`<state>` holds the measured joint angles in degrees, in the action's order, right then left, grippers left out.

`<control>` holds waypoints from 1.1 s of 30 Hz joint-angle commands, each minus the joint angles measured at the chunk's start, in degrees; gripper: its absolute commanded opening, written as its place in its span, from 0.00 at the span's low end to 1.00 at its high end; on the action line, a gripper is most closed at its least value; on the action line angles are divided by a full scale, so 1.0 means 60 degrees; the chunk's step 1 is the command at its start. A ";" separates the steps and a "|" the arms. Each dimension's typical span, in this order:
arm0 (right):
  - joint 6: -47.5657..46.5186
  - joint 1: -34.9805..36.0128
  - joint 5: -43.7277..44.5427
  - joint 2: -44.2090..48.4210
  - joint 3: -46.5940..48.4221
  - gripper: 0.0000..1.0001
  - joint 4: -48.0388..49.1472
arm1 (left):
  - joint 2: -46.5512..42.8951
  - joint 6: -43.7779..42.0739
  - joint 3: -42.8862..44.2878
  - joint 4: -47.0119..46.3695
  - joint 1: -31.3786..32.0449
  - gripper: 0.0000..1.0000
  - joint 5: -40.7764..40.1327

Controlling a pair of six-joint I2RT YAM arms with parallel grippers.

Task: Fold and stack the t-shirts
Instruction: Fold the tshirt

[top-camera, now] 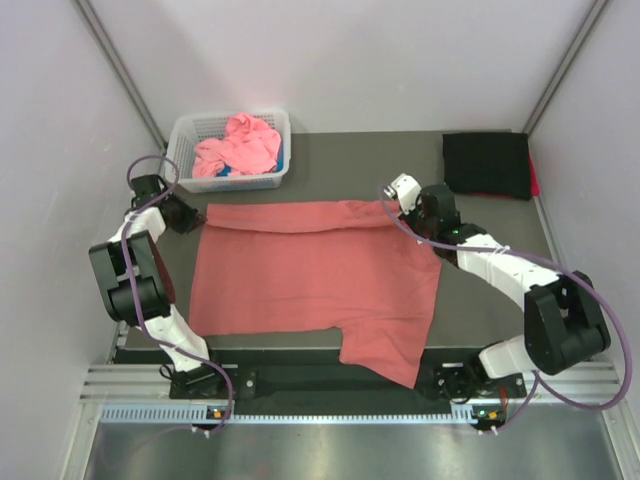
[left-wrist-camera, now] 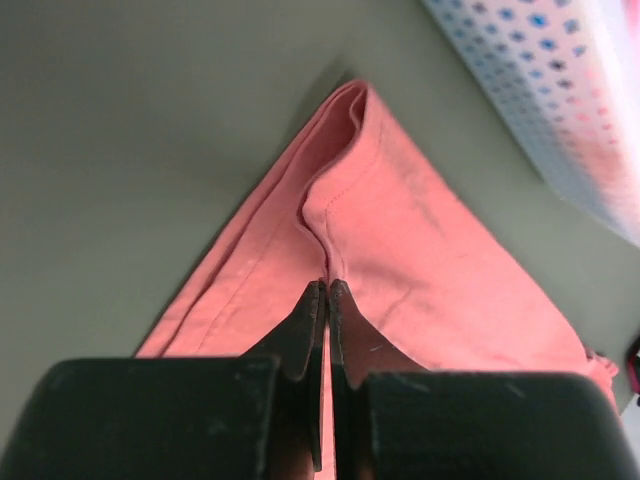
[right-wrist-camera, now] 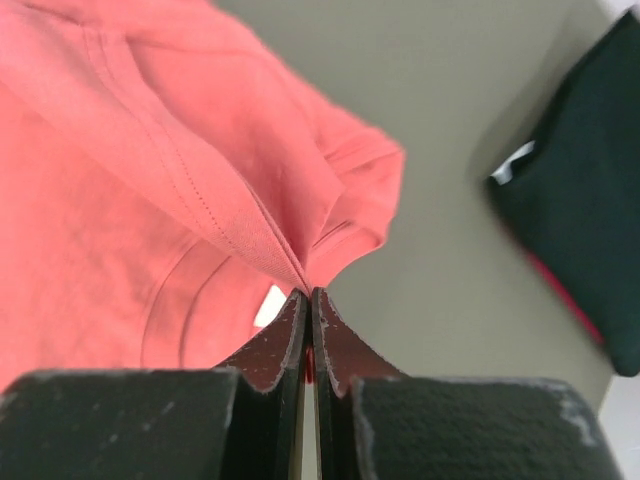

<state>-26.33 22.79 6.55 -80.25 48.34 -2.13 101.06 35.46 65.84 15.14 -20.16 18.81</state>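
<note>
A salmon-red t-shirt (top-camera: 310,270) lies spread over the middle of the table, one sleeve hanging past the near edge. My left gripper (top-camera: 192,216) is shut on the shirt's far-left corner; in the left wrist view the salmon-red t-shirt (left-wrist-camera: 420,230) runs into the closed left gripper (left-wrist-camera: 327,290). My right gripper (top-camera: 392,199) is shut on the far-right corner, and the right wrist view shows the salmon-red t-shirt (right-wrist-camera: 150,150) pinched at the right gripper (right-wrist-camera: 307,296). A folded black t-shirt (top-camera: 486,164) lies at the far right. Pink t-shirts (top-camera: 238,148) fill the basket.
The white lattice basket (top-camera: 185,135) stands at the far left of the table, close to my left gripper, and appears blurred as the basket (left-wrist-camera: 560,100) in the left wrist view. The black t-shirt (right-wrist-camera: 580,200) lies just right of my right gripper. Grey walls close in on both sides.
</note>
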 commanded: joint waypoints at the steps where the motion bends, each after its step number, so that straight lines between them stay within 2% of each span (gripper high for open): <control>1: 0.0198 0.0099 0.0081 -0.0262 0.0336 0.00 -0.0610 | -0.0246 -0.0432 -0.0149 0.0537 -0.0038 0.00 -0.0235; 10: 0.0520 0.0377 0.0344 -0.0673 0.0396 0.00 -0.1358 | -0.0451 -0.0710 -0.0617 0.1110 -0.0053 0.00 -0.1112; 15: 0.0418 0.0831 0.1368 -0.0601 0.0207 0.00 -0.1184 | -0.0422 -0.0754 -0.0822 0.1183 -0.0038 0.00 -0.1026; 18: 0.0433 0.1036 0.1473 -0.0322 -0.0102 0.01 -0.0905 | -0.0451 -0.0725 -0.0940 0.1256 -0.0038 0.00 -0.1200; 20: 0.0506 0.1109 0.1429 -0.0263 -0.0117 0.07 -0.0933 | -0.0466 -0.0754 -0.0940 0.1286 -0.0053 0.06 -0.1347; 21: 0.0535 0.1110 0.1400 -0.0191 -0.0131 0.16 -0.0977 | -0.0480 -0.0769 -0.0911 0.1300 -0.0053 0.10 -0.1391; 23: 0.0579 0.1124 0.1298 -0.0073 -0.0175 0.25 -0.1022 | -0.0553 -0.0827 -0.0678 0.1491 -0.0038 0.16 -0.1552; 27: 0.0958 0.1051 0.0932 0.0511 0.0175 0.38 -0.1271 | -0.0729 -0.0886 -0.0077 0.1901 -0.0038 0.21 -0.1597; 29: 0.1847 0.0702 0.0624 0.0470 0.0468 0.44 -0.1372 | -0.0831 -0.0857 0.0173 0.1931 -0.0038 0.21 -0.1480; 33: 0.3796 0.0070 0.0097 -0.0872 0.2178 0.46 -0.2367 | -0.0847 -0.0579 0.0159 0.1536 0.0035 0.21 -0.0692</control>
<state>-14.39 25.96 10.13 -81.08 53.32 -14.06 98.59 31.44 65.25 25.76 -20.16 11.38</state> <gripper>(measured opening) 0.456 0.212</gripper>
